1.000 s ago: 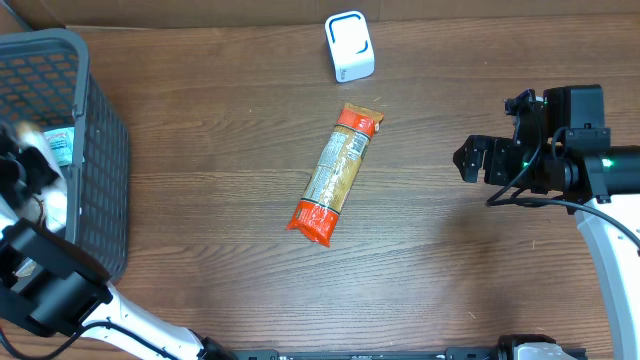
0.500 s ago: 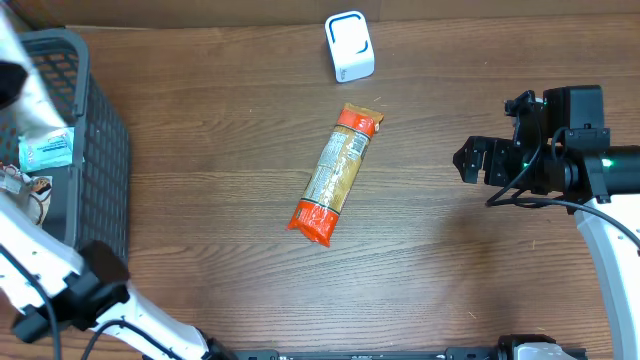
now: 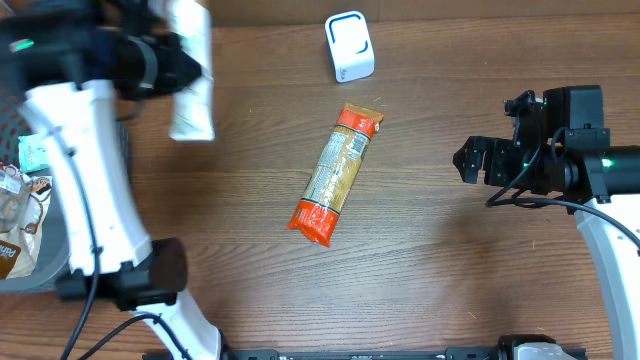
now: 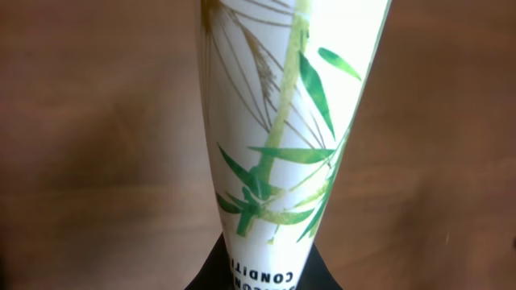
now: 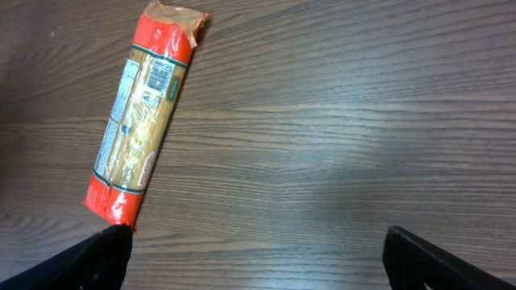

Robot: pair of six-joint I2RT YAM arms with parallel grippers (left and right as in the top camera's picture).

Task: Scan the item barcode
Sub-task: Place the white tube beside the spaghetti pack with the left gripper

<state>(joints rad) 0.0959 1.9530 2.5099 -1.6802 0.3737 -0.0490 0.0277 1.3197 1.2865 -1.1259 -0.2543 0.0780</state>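
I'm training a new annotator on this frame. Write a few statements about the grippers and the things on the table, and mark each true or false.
1. The left gripper is shut on a white tube with green leaf print. True.
2. The pasta packet is in the right gripper. False: it lies flat on the table, with nothing touching it.
3. The right gripper is shut. False: its jaws stand open and hold nothing.
4. The scanner stands apart from the pasta packet, toward the table's far edge. True.
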